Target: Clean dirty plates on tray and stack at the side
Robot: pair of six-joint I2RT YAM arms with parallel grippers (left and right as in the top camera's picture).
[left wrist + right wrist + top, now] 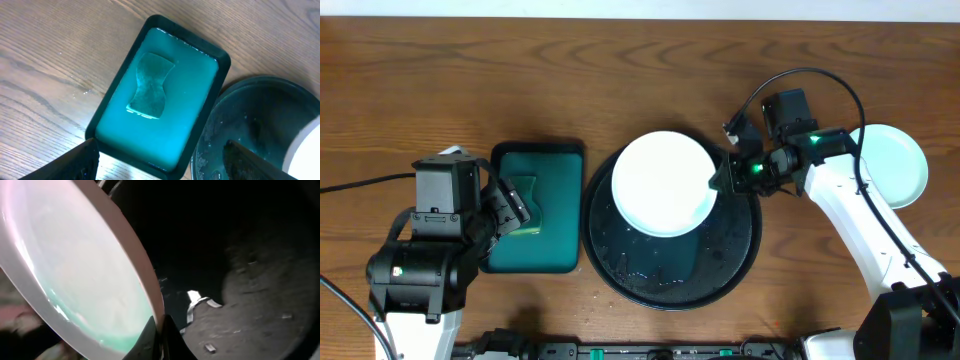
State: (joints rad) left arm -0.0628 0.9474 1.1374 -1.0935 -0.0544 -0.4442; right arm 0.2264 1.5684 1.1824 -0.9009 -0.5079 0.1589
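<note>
A white plate [660, 180] hangs over the black tray [730, 250], and my right gripper [720, 180] is shut on its right rim. In the right wrist view the rim sits pinched in the gripper [161, 325]. This plate [75, 265] stands tilted, with a pale teal smear low on its inside, above the wet tray [260, 305]. A second plate [895, 165] lies on the bare wood at the far right. My left gripper [515, 210] stands open and holds nothing. Seen from the left wrist, the gripper [161, 146] is above the near edge of the teal tray.
The small teal rectangular tray [555, 240] lies left of the black tray, nearly touching it. It holds a sponge [150, 87]. Its dark rim [225, 57] meets the black tray [250, 110]. The held plate's edge [305, 150] shows at the lower right.
</note>
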